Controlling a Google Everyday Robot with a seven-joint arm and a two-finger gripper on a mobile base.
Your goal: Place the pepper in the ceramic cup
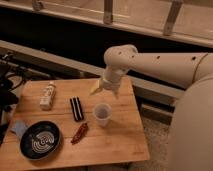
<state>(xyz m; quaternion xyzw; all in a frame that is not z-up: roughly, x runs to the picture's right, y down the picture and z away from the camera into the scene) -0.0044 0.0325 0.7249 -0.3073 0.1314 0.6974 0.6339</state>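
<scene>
The pepper [79, 132] is a small dark red-brown chili lying on the wooden table [120, 145], just left of and below the ceramic cup [102, 113]. The cup is pale white, upright, near the table's middle right. My gripper [103, 88] hangs from the white arm [160, 62] above the table's back edge, a short way above and behind the cup, well apart from the pepper. It holds nothing that I can see.
A black rectangular bar [76, 108] lies left of the cup. A white bottle [48, 95] lies at the back left. A dark round plate [40, 140] sits front left, with a bluish object [18, 128] beside it. Dark equipment [7, 85] stands past the left edge.
</scene>
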